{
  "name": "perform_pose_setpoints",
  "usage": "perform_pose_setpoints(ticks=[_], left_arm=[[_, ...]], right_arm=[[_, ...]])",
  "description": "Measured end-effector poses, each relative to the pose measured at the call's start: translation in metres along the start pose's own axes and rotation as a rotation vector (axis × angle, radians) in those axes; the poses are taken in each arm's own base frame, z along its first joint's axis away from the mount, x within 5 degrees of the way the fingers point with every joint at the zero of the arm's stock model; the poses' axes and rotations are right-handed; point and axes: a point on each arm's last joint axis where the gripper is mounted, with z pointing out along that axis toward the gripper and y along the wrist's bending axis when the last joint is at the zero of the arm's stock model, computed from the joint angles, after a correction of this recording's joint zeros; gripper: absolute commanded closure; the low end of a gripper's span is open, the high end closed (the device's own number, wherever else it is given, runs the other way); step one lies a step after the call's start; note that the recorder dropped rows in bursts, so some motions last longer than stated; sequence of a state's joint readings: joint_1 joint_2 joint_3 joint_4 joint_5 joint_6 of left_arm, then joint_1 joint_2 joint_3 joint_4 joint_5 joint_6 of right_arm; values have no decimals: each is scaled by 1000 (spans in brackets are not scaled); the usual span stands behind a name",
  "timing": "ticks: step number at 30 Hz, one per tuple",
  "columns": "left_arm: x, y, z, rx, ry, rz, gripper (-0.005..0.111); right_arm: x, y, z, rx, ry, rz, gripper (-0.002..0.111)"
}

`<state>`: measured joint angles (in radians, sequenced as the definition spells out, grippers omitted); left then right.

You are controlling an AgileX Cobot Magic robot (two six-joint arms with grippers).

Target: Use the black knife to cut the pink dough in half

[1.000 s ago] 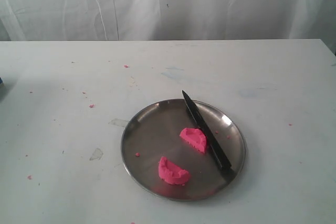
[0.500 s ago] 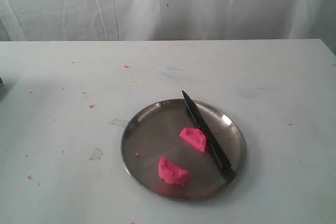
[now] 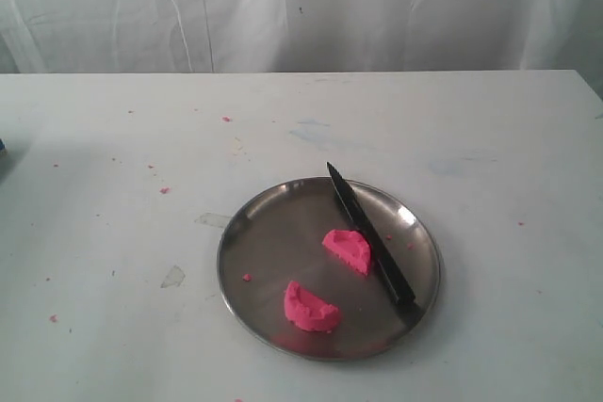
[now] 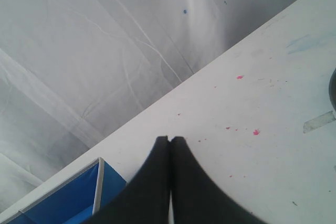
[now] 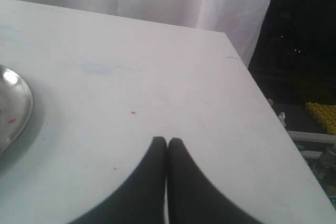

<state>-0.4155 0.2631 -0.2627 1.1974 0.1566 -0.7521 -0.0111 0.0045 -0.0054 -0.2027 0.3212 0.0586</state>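
1. White table: top scuffed, w/ faint bluish smear far of centre.
2. Round steel plate sits flat on it, near side, slightly right of centre.
3. Pink crumbs scattered on bare top, mostly left half. Far crumb sits well behind plate, near-left crumb close to near edge, tiny speck right of plate.
4. Two clear tape-like bits. Small scrap just beside plate's far-left rim. Bigger scrap left of plate, not touching.
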Motion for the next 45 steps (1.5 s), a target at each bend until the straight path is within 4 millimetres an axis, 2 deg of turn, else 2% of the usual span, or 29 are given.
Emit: perform_pose_setpoints(ticks=[9, 15, 17, 19, 24, 28, 30, 32, 34, 35, 38, 40, 45], left_arm=[[0, 0, 0, -3, 0, -1, 107], [5, 21, -18, -298, 44, -38, 107], [4, 23, -23, -336, 30, -44, 107], [0, 22, -28, -336, -35, -65, 107], [-18, 11, -30, -190, -259, -232, 107], [-15, 9, -29, -175, -221, -200, 107], [-13, 6, -28, -151, -188, -124, 107], [-5, 0, -25, -108, -133, -146, 107], [18, -14, -19, -42, -11, -280, 107], [41, -26, -17, -18, 100, -348, 107], [76, -43, -17, -24, 261, -449, 107], [87, -46, -18, -45, 333, -462, 107], [91, -44, -20, -98, 370, -472, 107]], right_arm=[[0, 1, 0, -6, 0, 0, 108], [0, 1, 0, -6, 0, -2, 108], [0, 1, 0, -6, 0, -2, 108], [0, 1, 0, -6, 0, -2, 108], [0, 1, 0, -6, 0, -2, 108], [0, 1, 0, -6, 0, -2, 108], [0, 1, 0, -6, 0, -2, 108], [0, 1, 0, -6, 0, -2, 108], [0, 1, 0, -6, 0, -2, 108], [0, 1, 0, -6, 0, -2, 108], [0, 1, 0, -6, 0, -2, 108], [0, 1, 0, -6, 0, -2, 108], [0, 1, 0, -6, 0, -2, 108]])
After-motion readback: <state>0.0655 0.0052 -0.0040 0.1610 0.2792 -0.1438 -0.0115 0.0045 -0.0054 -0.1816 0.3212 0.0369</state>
